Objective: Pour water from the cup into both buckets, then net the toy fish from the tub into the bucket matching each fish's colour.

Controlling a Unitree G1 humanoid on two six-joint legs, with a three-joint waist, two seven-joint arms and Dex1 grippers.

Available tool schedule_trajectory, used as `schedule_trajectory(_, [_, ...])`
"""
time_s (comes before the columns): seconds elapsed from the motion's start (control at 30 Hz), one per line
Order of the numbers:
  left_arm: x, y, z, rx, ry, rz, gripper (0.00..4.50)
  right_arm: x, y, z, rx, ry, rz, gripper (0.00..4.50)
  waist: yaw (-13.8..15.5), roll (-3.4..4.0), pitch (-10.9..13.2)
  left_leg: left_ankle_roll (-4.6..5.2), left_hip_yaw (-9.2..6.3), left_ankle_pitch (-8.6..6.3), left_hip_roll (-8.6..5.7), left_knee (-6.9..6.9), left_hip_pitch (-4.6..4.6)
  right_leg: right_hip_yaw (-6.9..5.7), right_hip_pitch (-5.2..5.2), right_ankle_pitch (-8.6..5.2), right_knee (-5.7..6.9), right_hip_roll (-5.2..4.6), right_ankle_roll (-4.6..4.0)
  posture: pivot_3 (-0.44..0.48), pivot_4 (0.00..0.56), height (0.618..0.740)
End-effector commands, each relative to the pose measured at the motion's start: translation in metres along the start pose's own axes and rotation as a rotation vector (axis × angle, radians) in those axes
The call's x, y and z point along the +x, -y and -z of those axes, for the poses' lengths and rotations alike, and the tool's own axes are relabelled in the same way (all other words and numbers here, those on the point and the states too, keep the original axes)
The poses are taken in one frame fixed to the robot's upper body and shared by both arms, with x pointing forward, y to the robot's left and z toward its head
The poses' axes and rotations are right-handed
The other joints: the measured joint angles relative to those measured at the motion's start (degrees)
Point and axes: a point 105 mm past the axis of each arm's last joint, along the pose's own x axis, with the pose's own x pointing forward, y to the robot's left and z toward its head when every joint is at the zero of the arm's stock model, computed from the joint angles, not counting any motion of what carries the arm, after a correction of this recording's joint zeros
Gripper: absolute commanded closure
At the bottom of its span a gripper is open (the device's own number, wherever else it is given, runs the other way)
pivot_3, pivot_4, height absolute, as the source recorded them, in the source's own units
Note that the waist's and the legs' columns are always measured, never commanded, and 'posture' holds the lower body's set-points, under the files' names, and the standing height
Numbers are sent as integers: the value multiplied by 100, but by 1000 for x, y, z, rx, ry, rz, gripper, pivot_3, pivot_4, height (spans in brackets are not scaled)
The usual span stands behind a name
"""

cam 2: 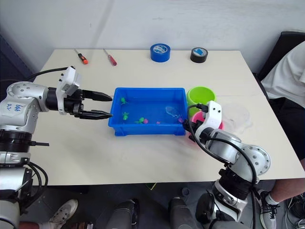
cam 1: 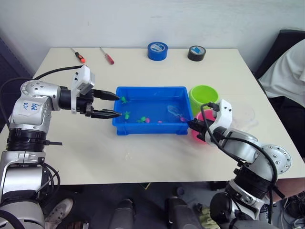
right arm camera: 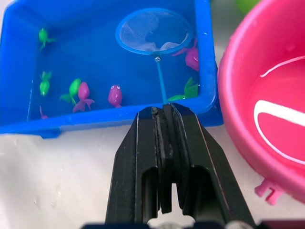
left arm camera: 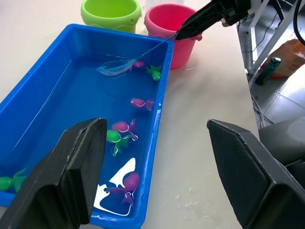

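The right gripper [right arm camera: 161,114], its two black fingers pressed together on the thin handle of the net [right arm camera: 153,31], holds the light blue hoop down in the water at the right end of the blue tub [cam 1: 150,90], which sits in the middle of the white table [cam 1: 143,157]. A magenta fish [right arm camera: 192,56] lies just beside the hoop and a green fish [right arm camera: 189,89] lies in the tub's near right corner; more green and pink fish are scattered toward the left end, among them a pink one [right arm camera: 114,95]. The left gripper [cam 1: 114,105] hovers at the tub's left wall, its fingers spread wide with nothing between them. The green bucket [cam 1: 203,97] stands just right of the tub's far right corner, and the pink bucket [left arm camera: 174,28], with water in it, stands just nearer, beside the tub's right end and partly behind the right arm. The clear cup [cam 2: 236,116] rests to the right of the buckets. At the far edge of the table lie two screwdrivers [cam 1: 78,56], a blue tape roll [cam 1: 157,50] and a black tape roll [cam 1: 196,53]
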Motion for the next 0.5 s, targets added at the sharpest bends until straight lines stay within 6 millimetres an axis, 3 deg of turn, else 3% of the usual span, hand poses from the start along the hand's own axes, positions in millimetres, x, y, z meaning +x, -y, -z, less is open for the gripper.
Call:
schedule_trajectory(0.03, [-1, -2, -9, 40, 13, -7, 814, -8, -19, -5, 41, 19, -82, 4500, -7, 0, 0, 0, 0, 0, 1, -3, 0, 0, -1, 0, 0, -5, 0, 0, 150, 734])
schedule_trajectory(0.2, [2, -2, -9, 42, 23, -5, 814, -17, -28, 3, 174, -71, -59, 4500, -80, 1, 1, 7, 3, 5, -14, -12, -4, -6, -1, -3, -11, -57, -5, 0, 150, 734])
schedule_trajectory(0.5, [4, -1, -6, 34, 24, -2, 814, -22, -27, 4, 175, -47, 28, 4500, -134, 1, 1, 12, 1, 7, 0, -11, -2, 2, -1, -1, -8, 8, -1, 0, 150, 734])
